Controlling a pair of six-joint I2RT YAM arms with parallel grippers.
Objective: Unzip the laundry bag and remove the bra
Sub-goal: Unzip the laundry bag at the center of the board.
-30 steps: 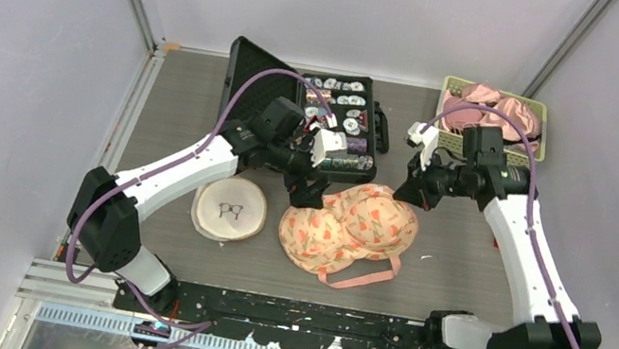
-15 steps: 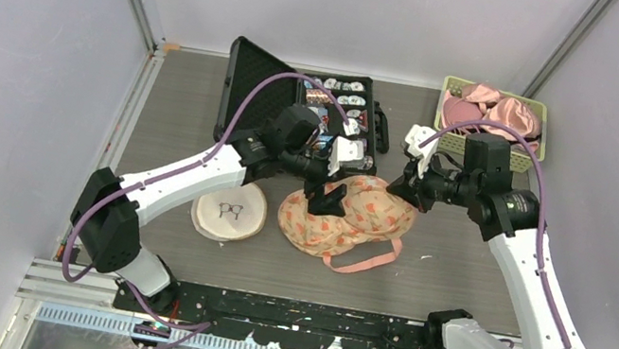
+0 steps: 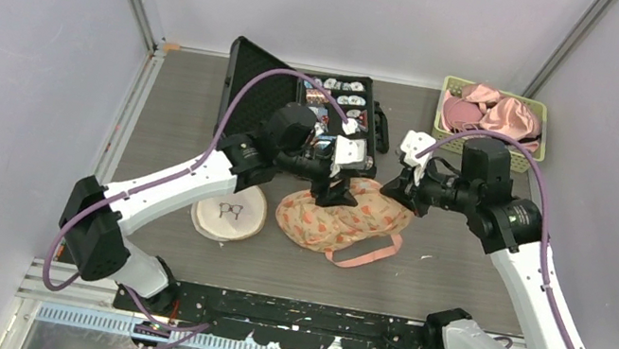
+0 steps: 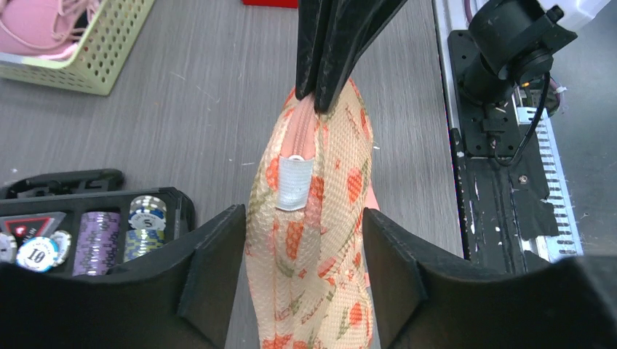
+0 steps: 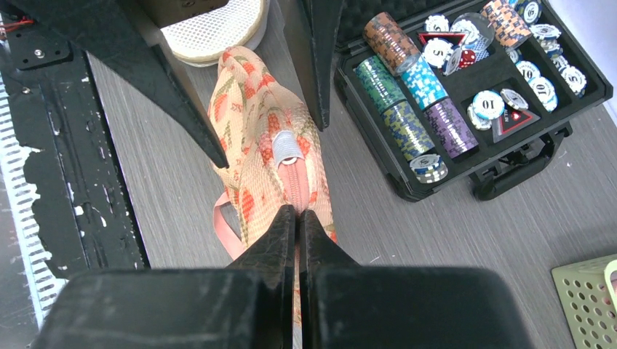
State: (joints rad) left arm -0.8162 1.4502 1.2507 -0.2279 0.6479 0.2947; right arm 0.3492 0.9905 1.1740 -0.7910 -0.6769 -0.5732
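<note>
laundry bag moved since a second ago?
Yes. The laundry bag has bunched and shifted toward the poker chip case, lifted at its top edge.

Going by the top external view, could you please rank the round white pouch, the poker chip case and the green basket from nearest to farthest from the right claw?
From the right claw:
1. Poker chip case, just behind it and to its left.
2. Round white pouch, further left, toward the near edge.
3. Green basket, in the far right corner; its distance is close to the pouch's, so this order is uncertain.

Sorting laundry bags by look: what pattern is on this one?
Cream mesh laundry bag with orange-red flowers; clearest in the left wrist view.
</note>
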